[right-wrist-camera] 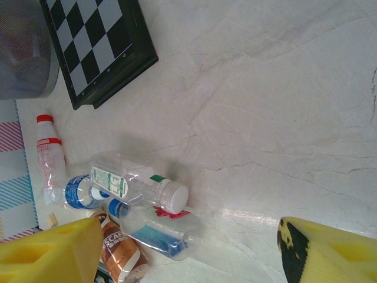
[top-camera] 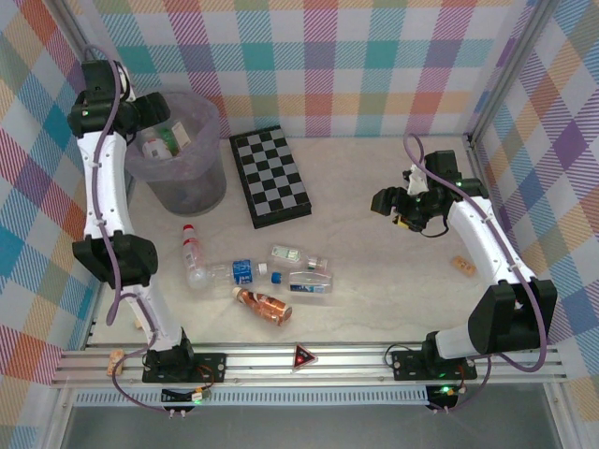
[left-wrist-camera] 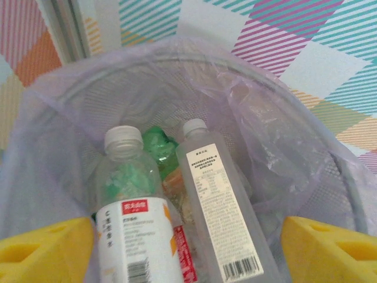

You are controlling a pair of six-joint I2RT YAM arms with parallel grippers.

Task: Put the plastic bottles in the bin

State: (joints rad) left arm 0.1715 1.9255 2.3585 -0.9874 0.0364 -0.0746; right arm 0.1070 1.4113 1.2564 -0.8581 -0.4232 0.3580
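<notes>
The bin (top-camera: 192,178), a grey mesh wastebasket with a lilac bag, stands at the back left. My left gripper (top-camera: 157,120) hovers over its mouth, open. In the left wrist view the yellow fingers (left-wrist-camera: 41,250) stand wide apart above a white-labelled bottle (left-wrist-camera: 138,236), a clear bottle (left-wrist-camera: 218,206) and a green one (left-wrist-camera: 156,141) lying in the bin (left-wrist-camera: 306,159). On the table lie a red-capped bottle (top-camera: 192,251), two blue-labelled ones (top-camera: 241,272) (top-camera: 310,282), a green-labelled one (top-camera: 299,254) and a brown-orange one (top-camera: 263,304). My right gripper (top-camera: 387,202) hangs open, well to their right.
A black-and-white chequered board (top-camera: 271,175) lies next to the bin, behind the loose bottles. A small wooden piece (top-camera: 461,265) sits near the right arm. Patterned walls close in the left, back and right. The right wrist view shows the bottle cluster (right-wrist-camera: 135,186) and board (right-wrist-camera: 94,41).
</notes>
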